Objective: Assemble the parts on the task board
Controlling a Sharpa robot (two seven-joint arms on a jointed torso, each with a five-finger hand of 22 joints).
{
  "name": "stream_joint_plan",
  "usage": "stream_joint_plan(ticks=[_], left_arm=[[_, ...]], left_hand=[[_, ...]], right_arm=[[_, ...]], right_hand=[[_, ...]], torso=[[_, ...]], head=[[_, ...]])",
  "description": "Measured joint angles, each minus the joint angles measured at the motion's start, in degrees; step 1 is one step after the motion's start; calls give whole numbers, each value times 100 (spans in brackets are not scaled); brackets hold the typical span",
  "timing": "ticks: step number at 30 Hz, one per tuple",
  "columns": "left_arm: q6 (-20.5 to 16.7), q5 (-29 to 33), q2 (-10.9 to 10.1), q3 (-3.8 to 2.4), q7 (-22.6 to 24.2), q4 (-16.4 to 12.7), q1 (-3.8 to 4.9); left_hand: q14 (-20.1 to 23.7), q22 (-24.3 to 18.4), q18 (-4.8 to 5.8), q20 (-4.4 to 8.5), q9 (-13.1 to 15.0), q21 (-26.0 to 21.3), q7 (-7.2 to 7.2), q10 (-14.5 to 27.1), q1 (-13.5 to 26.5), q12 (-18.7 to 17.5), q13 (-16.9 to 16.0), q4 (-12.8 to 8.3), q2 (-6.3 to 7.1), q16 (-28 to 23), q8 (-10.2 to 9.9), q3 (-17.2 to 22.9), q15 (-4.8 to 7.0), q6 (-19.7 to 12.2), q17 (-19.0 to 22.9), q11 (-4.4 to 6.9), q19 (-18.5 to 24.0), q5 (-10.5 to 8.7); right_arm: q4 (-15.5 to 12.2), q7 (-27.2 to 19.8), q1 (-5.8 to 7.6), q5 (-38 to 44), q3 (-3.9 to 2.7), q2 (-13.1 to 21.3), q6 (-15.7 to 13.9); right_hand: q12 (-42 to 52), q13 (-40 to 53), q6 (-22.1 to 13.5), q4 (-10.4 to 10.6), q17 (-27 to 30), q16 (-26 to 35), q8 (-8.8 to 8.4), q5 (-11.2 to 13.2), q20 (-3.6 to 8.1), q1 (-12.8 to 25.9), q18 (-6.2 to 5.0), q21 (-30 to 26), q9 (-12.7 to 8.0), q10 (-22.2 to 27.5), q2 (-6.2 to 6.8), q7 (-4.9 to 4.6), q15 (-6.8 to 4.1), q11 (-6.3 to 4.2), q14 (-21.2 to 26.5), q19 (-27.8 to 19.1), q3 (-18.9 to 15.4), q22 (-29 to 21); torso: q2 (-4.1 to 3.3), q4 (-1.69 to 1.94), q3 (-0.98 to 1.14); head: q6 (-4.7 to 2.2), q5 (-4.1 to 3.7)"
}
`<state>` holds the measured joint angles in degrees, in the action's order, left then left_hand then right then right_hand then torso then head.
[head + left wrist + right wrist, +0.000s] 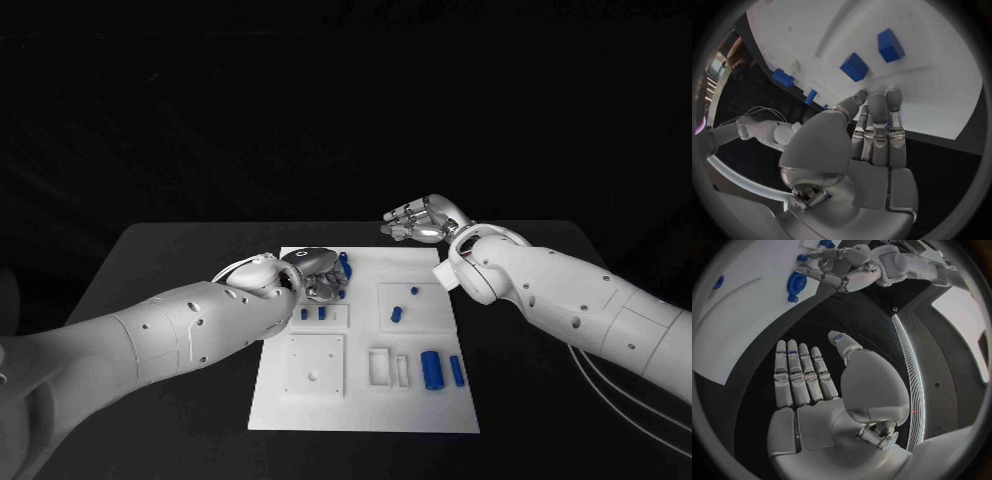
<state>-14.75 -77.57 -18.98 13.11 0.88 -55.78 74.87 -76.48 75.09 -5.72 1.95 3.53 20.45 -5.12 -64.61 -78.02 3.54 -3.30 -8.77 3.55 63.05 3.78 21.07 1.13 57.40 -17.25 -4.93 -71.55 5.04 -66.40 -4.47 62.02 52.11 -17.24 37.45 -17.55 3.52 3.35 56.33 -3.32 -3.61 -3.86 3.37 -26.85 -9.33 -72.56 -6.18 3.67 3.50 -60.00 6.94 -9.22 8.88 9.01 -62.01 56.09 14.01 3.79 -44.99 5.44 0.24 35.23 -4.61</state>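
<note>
Task board [361, 400] lies flat at centre of the black desk [173, 250], long side running away from robot. L hand [320, 274] sits over the board's far-left area, fingers pointed down onto the white surface; in the left wrist view the fingertips [877, 101] touch the board just beside two blue block parts [854, 66]. Fingers held together, fairly straight; cannot tell whether anything is pinched under them. R hand [421, 219] hovers above the desk just beyond the board's far-right corner, not touching board or parts; in the right wrist view its palm is flat, fingers [799, 371] extended side by side, thumb apart, holding nothing. Parts on board: two blue cylinders [431, 370] lying side by side in the near-right area, next to a white slotted fixture [388, 366]; a slim blue peg [397, 315] in the mid-right recess w/ a smaller blue piece [414, 291] just beyond it; small blue pieces [309, 314] mid-left, partly hidden by L hand. Near-left square plate [316, 366] carries no blue part.
</note>
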Motion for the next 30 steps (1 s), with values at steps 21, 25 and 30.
stream_joint_plan(ticks=[21, 25, 30], left_arm=[[25, -5, 13, -5, -53, -27, -4], [27, -5, 13, -3, -55, -57, -5], [27, -5, 14, -2, -57, -92, -9]], left_hand=[[-41, -3, -49, -1, 1, 29, -140, -301, 0, -1, -11, -13, 0, 65, 0, -45, -1, 493, -29, 71, -1, 28], [-40, -2, -48, -1, 1, 39, -168, -303, 0, 0, -11, -31, 0, 85, 0, -27, -1, 416, -43, 69, -2, 28], [-40, -2, -46, -1, 1, 50, -162, -285, 0, 0, -11, -41, 0, 85, 0, -16, -1, 330, -42, 41, -2, 28]], right_arm=[[4, 0, 0, 0, 0, 0, 2], [4, 0, 0, 0, 0, -3, 2], [5, 0, 0, 0, 0, -3, 2]], right_hand=[[0, 0, 0, 0, 0, 0, 0, 0, 0, 0, 0, 0, 0, 0, 0, 0, 0, 0, 0, 0, 0, 0], [0, 0, 0, 0, 0, 0, 0, 0, 0, 0, 0, 0, 0, 0, 0, 0, 0, 0, 0, 0, 0, 0], [0, 0, 0, 0, 0, 0, 0, 0, 0, 0, 0, 0, 0, 0, 0, 0, 0, 0, 0, 0, 0, 0]], torso=[[3, 1, 0], [1, 1, 0], [1, 1, 0]], head=[[34, -7], [34, -7], [31, -4]])
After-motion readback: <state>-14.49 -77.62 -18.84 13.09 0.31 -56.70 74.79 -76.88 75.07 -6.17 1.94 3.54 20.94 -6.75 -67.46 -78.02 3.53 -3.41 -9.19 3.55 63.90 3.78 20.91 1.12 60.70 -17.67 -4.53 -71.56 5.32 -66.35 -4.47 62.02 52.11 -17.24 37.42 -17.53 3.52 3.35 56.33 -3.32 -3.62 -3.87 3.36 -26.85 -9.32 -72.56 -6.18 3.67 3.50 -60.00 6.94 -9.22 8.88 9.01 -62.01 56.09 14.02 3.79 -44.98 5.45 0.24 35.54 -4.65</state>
